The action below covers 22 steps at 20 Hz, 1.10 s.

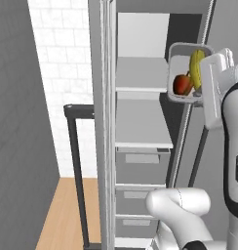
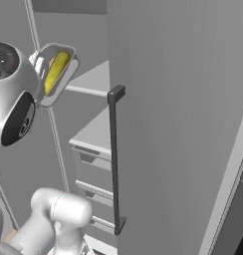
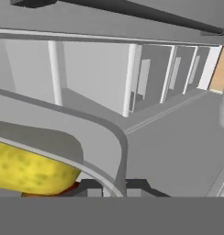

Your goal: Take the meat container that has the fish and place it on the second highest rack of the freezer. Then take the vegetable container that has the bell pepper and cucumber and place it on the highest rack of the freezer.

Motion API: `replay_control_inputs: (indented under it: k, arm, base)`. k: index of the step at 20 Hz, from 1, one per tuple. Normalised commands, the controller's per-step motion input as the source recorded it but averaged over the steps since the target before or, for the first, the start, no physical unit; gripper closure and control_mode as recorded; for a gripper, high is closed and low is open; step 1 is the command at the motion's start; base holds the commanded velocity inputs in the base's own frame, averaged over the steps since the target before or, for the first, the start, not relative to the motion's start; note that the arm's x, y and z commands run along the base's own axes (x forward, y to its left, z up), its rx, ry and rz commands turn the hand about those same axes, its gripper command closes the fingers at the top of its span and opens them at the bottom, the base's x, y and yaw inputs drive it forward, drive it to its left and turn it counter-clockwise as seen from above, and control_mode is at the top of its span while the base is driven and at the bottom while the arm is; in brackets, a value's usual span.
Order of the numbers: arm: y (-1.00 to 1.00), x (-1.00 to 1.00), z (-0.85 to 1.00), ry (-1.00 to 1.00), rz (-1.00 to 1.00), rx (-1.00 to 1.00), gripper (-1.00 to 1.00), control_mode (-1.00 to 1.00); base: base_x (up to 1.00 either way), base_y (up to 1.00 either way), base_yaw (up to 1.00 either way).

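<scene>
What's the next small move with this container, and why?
Probably ease the container further in over the top rack before letting go. The gripper is shut on its rim, and the container hangs tilted beside the rack, not on it. It holds something yellow and something red; I can't confirm a pepper or cucumber.
</scene>
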Motion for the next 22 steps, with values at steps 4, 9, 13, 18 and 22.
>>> replay_control_inputs:
  k: [4, 9, 13, 18, 22]
  arm:
    - [0.0, 0.49, 0.0, -0.06, 0.0, 0.04, 1.0, -1.0]
    - [0.0, 0.71, 0.0, 0.0, 0.0, 0.01, 1.0, -1.0]
    - [-0.04, 0.75, 0.0, 0.0, 0.0, 0.0, 1.0, -1.0]
    - [-0.01, 0.7, 0.0, 0.01, 0.0, 0.0, 1.0, -1.0]
    - [-0.01, 0.48, -0.13, 0.0, 0.0, 0.0, 1.0, -1.0]
  base:
    - [0.0, 0.0, 0.0]
    - [0.0, 0.0, 0.0]
    - [0.0, 0.0, 0.0]
    - [0.0, 0.0, 0.0]
    - [0.0, 0.0, 0.0]
